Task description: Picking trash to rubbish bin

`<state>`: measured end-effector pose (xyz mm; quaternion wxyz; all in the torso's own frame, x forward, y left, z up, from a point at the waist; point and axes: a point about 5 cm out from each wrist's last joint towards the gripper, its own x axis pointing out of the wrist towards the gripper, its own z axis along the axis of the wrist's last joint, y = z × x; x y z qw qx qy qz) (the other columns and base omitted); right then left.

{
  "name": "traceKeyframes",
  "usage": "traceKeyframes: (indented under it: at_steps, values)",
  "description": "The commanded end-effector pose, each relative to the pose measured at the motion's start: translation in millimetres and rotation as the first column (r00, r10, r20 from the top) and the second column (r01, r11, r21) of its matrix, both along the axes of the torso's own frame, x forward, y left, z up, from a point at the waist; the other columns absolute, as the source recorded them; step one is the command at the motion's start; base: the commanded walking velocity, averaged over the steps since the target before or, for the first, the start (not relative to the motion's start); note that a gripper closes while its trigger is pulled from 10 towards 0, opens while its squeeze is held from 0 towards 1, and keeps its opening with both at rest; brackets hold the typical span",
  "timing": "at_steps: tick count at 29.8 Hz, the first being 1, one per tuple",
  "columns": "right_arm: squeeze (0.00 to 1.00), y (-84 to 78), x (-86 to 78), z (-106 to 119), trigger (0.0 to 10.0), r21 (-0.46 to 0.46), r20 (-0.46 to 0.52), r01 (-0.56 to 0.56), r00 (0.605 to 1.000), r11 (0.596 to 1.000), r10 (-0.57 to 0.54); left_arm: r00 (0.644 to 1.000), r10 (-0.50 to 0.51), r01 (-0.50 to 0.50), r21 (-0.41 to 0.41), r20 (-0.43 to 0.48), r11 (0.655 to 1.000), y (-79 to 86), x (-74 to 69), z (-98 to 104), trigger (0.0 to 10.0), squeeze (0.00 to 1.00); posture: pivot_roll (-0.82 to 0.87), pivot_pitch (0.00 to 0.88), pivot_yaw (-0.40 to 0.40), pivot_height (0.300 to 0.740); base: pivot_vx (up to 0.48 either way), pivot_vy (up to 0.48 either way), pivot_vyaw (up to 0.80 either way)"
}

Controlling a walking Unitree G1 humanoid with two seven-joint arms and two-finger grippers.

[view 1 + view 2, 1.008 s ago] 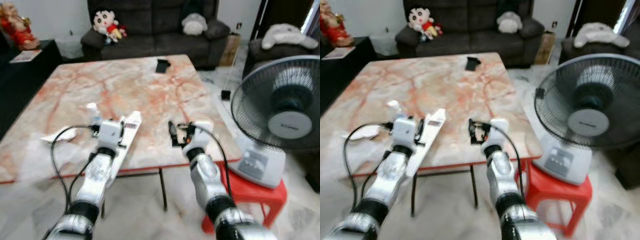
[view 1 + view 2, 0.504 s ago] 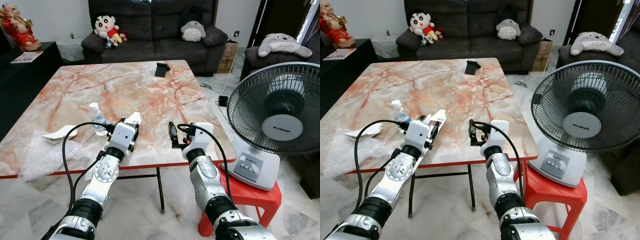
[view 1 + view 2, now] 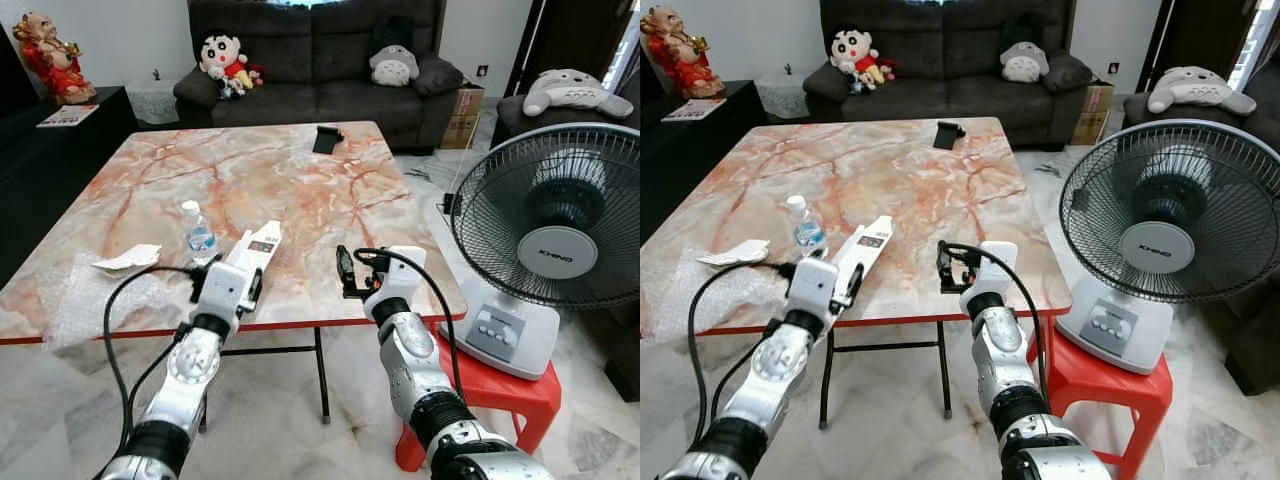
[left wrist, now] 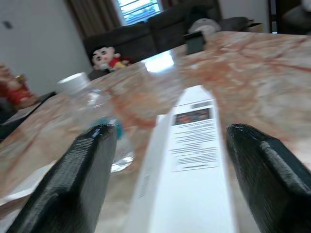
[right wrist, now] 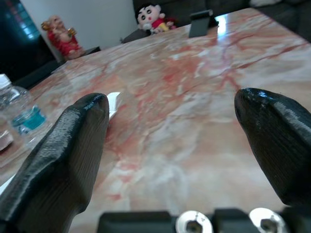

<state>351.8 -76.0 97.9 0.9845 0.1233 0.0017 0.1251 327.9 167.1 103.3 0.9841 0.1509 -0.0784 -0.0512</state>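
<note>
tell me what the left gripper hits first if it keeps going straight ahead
Most likely the long white box: it lies between the open jaws of the left gripper, running along its line. The water bottle stands off to one side.

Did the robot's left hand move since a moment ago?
Yes. The left gripper has slid back along the white box toward the near edge of the table, so more of the box shows ahead of it.
</note>
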Motion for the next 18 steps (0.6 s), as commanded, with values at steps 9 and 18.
traceKeyframes:
  at_steps: [9,18]
  values:
    - [0.0,15.4,-2.0,0.1,10.0,-0.003,-0.013,-0.051,0.999,0.999,0.051,0.993,-0.117,0.118,0.034,-0.026,0.992,-16.6,6.8,9.3,10.0,1.0,0.02,0.0,0.027,0.74,0.0,0.0,0.0]
    - [0.0,14.4,-3.2,-1.6,10.0,-0.004,-0.016,-0.049,0.999,0.999,0.049,0.978,-0.2,0.209,0.236,-0.062,0.949,-37.1,8.0,8.7,10.0,0.0,0.02,0.0,0.027,0.74,0.0,0.0,0.0]
